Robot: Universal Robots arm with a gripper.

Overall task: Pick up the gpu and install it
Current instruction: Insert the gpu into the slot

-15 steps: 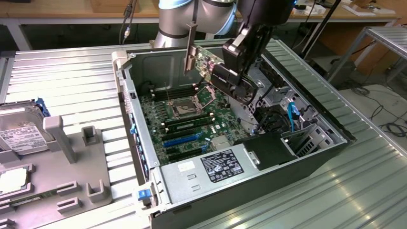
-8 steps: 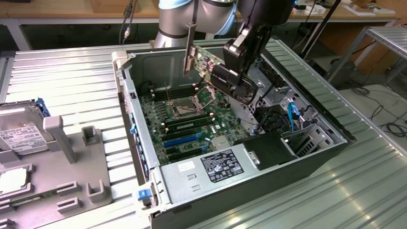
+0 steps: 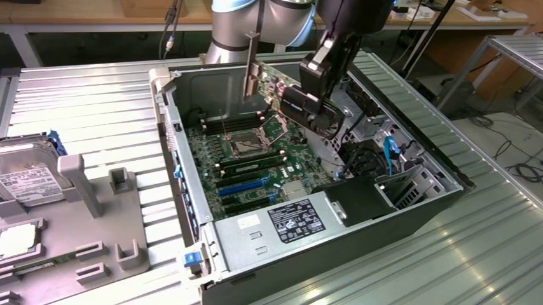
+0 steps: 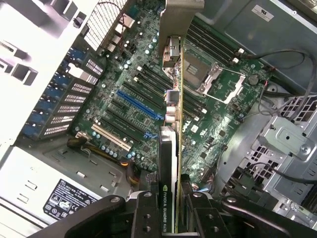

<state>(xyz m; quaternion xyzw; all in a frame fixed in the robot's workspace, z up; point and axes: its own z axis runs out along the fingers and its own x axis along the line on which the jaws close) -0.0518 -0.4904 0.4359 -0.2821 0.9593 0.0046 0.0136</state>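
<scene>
The gpu [image 3: 284, 89] hangs in the air above the open computer case, a green board with a black cooler block and a long silver end bracket [image 3: 251, 63] pointing up. My gripper [image 3: 309, 105] is shut on it at the cooler end. Seen edge-on from the wrist view, the gpu [image 4: 174, 124] runs from between my fingers [image 4: 148, 213] out over the motherboard [image 4: 124, 119], with its bracket [image 4: 181, 20] at the far end. Below it lie the blue slot [image 4: 139, 105] and the other expansion slots. The motherboard [image 3: 254, 159] lies flat inside the case.
The case [image 3: 174, 146] lies on its side on a ribbed metal table, with the power supply [image 3: 284, 222] at the near end and drive bays [image 3: 398, 171] at the exterior view's right. A grey fixture tray [image 3: 76, 241] holding a silver hard drive [image 3: 25, 178] sits at the exterior view's left.
</scene>
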